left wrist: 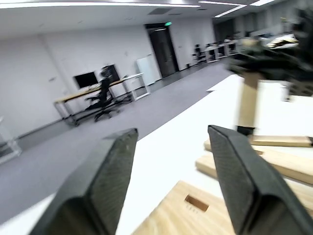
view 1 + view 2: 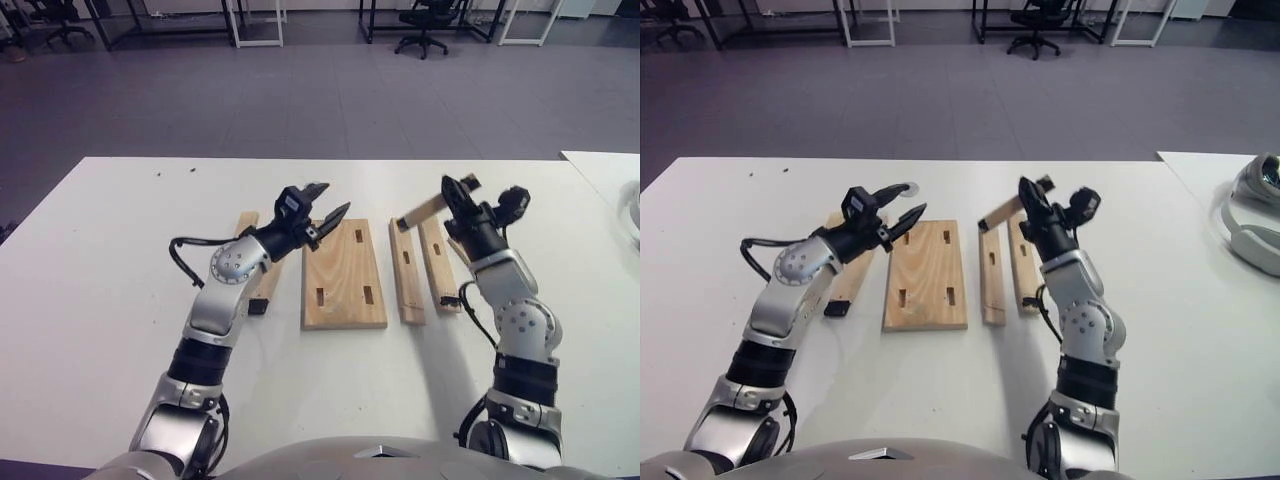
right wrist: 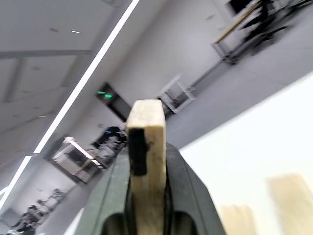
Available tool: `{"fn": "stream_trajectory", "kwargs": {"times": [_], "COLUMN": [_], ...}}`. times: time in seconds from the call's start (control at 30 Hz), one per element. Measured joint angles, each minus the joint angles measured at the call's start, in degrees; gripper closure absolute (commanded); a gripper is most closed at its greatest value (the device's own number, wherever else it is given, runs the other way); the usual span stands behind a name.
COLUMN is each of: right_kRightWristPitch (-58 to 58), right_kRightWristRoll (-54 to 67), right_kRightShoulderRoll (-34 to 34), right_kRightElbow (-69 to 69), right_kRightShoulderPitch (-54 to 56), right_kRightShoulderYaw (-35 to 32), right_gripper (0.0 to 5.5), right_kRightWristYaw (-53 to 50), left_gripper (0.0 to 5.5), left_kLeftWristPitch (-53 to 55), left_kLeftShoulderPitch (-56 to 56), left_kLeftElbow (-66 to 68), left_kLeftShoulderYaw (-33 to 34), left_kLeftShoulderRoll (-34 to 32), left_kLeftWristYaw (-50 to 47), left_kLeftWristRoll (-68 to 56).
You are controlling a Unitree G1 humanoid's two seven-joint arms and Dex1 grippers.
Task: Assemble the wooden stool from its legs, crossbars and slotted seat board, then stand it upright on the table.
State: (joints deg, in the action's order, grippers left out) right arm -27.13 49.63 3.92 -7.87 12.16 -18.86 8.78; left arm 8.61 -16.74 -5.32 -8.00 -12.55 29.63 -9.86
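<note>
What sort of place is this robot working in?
Probably an office-like lab: a white worktable, a swivel office chair and metal-framed desks on an open grey floor. The right gripper holds a wooden bar.

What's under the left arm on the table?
Wooden stool parts lying flat, a black-tipped end poking out nearer the robot. The left arm covers their middle, so their count is unclear.

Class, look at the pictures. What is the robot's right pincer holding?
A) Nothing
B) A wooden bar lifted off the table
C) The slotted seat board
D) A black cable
B: the right pincer is shut on a wooden bar raised above the table, while the seat board lies flat and the left pincer is open and empty.
</note>
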Motion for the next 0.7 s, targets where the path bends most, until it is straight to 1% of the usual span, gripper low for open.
{"fn": "stream_trajectory", "kwargs": {"times": [0.1,0.2,0.33,0.6,0.7], "right_kRightWristPitch": [4.07,7.77,10.81,11.61,13.80], "right_kRightWristRoll": [-4.22,-5.43,-9.14,-10.05,-11.66], "right_kRightShoulderRoll": [-2.04,-2.94,-2.78,-3.33,-3.18], "right_kRightElbow": [3.00,6.78,9.15,9.98,11.78], "right_kRightShoulderPitch": [-1.93,-2.13,-2.53,-3.83,-3.26], "right_kRightShoulderYaw": [1.22,0.44,0.23,1.17,1.24], "right_gripper": [5.10,5.10,5.10,5.10,5.10], "right_kRightWristYaw": [0.71,1.23,2.05,2.96,3.21], "left_gripper": [2.63,2.63,2.63,2.63,2.63], "left_kLeftWristPitch": [1.43,2.50,3.00,3.24,3.26], "left_kLeftShoulderPitch": [3.06,5.99,6.92,6.91,6.91], "left_kLeftElbow": [-0.85,-1.82,-1.84,-1.82,-1.77], "left_kLeftShoulderYaw": [1.61,2.96,3.57,3.88,4.09], "left_kLeftShoulderRoll": [3.13,4.51,4.77,4.76,4.68], "left_kLeftWristYaw": [-5.28,-7.81,-8.47,-8.77,-8.76], "left_kLeftWristRoll": [-0.66,-1.12,-1.25,-1.27,-1.29]}}
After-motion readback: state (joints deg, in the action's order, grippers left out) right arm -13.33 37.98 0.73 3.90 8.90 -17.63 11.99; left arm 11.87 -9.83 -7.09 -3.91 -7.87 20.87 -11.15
